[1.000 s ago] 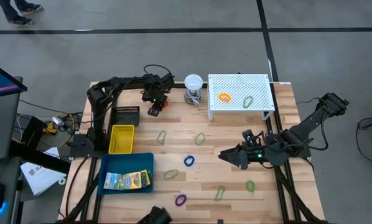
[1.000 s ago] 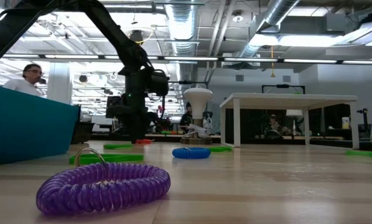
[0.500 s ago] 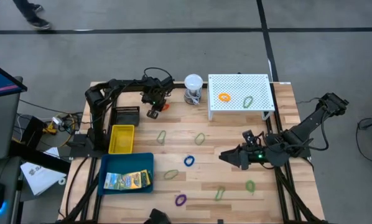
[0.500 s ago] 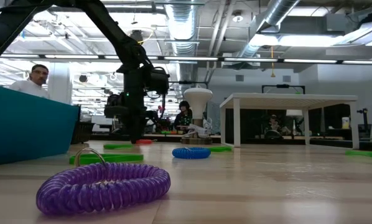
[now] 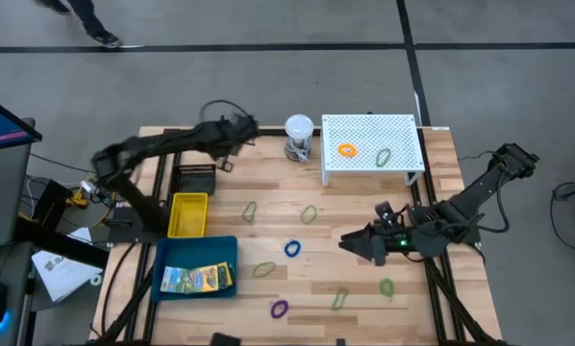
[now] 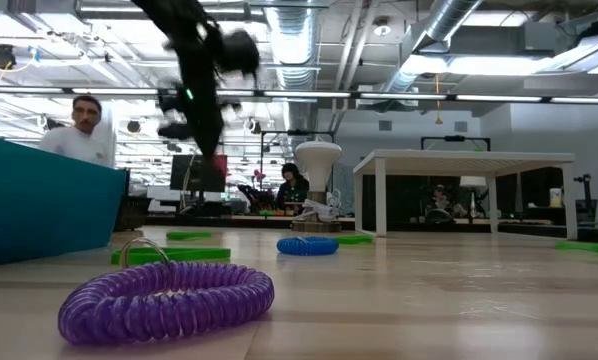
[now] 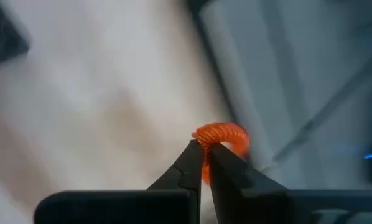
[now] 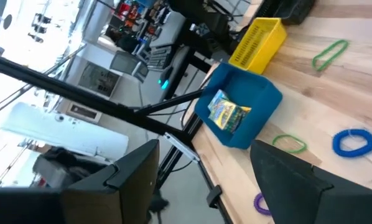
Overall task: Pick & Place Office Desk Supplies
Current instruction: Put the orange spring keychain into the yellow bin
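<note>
Left wrist view: left hand [image 7: 204, 163] clamped on an orange loop [image 7: 222, 138], raised off the surface.
High view: left hand [image 5: 226, 163] sits near the far edge, just beside the black basket [image 5: 193, 179]; arm blurred. Right hand [image 5: 350, 241] waits toward the right edge, fingers apart, holding nothing. Yellow bin [image 5: 188, 213] and blue tray [image 5: 196, 268] stand along the left edge, tray nearer the front; printed packets [image 5: 197, 279] lie in the tray. Green loops [image 5: 310, 213], a blue loop [image 5: 291, 249] and a purple loop [image 5: 279, 308] scattered mid-surface to front edge. White stand [image 5: 372, 142] at far right corner carries another orange loop [image 5: 346, 150] and a green one [image 5: 384, 156].
</note>
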Motion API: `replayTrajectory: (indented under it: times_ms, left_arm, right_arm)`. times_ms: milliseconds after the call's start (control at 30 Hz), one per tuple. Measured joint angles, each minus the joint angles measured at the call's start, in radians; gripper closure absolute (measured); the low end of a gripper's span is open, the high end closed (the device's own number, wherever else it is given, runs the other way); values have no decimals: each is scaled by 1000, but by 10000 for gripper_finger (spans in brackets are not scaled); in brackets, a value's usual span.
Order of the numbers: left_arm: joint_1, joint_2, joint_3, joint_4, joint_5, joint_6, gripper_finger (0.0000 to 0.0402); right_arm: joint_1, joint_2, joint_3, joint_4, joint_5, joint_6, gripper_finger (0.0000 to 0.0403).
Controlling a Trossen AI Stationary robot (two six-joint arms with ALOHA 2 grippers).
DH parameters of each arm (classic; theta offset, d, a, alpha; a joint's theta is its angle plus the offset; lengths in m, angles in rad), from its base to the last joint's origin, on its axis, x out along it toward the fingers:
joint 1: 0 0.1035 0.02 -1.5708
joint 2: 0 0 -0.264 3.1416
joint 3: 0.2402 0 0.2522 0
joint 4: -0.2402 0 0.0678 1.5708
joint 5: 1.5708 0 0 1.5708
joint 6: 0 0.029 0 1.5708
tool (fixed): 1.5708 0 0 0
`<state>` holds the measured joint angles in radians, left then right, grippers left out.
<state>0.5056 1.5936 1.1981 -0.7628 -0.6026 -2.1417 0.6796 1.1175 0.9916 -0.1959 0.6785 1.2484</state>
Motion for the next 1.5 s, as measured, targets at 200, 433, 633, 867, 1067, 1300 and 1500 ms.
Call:
replayTrajectory:
  times_ms: [200, 433, 633, 867, 1067, 1300, 1500]
  left_arm:
    - [7, -265, -38, 12, -334, 444, 396]
    - [57, -524, -37, 120, -212, 1436, 396]
    - [68, -635, -37, -100, 66, 1698, 396]
    - [57, -622, -36, -409, 258, 1798, 396]
    - [21, -546, -36, -635, 261, 1889, 396]
    - [-54, -434, -36, -792, 289, 1926, 396]
    - [-150, -335, -35, -805, 322, 1876, 396]
  right_arm:
    - [30, 0, 0, 3, 1, -6, 154]
    - [54, 0, 0, -2, 0, -24, 154]
    - [52, 0, 0, -10, -24, -29, 154]
    - [47, 0, 0, -28, -24, -29, 154]
    - [38, 0, 0, -28, -27, -26, 154]
    - [38, 0, 0, -28, -27, -18, 154]
    - [25, 0, 0, -28, -26, -18, 154]
